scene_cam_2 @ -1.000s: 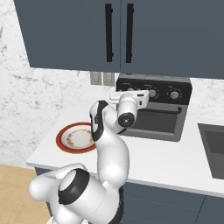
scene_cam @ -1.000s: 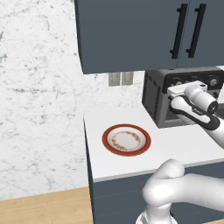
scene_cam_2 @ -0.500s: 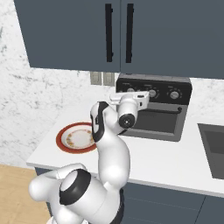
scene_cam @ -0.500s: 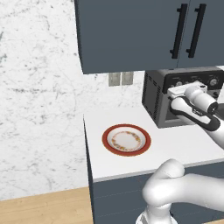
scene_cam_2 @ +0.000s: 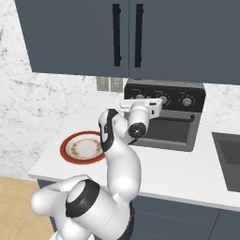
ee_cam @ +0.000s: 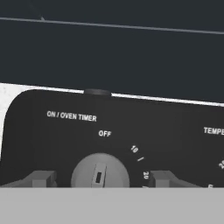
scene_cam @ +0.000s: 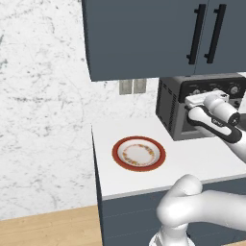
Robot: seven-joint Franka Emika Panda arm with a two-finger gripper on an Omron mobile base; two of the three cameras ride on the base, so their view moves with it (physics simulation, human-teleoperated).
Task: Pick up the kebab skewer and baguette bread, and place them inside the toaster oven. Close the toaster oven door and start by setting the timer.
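The toaster oven (scene_cam: 178,113) stands at the back of the counter with its glass door (scene_cam_2: 169,131) shut. My gripper (ee_cam: 100,178) is up at the oven's top panel. Its fingertips (ee_cam: 41,178) stand on either side of the silver timer knob (ee_cam: 99,171), with a gap on each side, so it is open. The knob's pointer sits just below the word OFF. In the right base view the hand (scene_cam_2: 140,117) hangs in front of the left end of the panel. The kebab skewer and the baguette bread are out of view.
A red-rimmed plate (scene_cam: 139,153) lies bare on the white counter (scene_cam: 192,158) left of the oven. Dark wall cabinets (scene_cam_2: 126,37) hang close above the oven. A sink (scene_cam_2: 229,159) is set in at the right end.
The hand stays at the oven's control panel in nearly the same place. Nothing else has moved.
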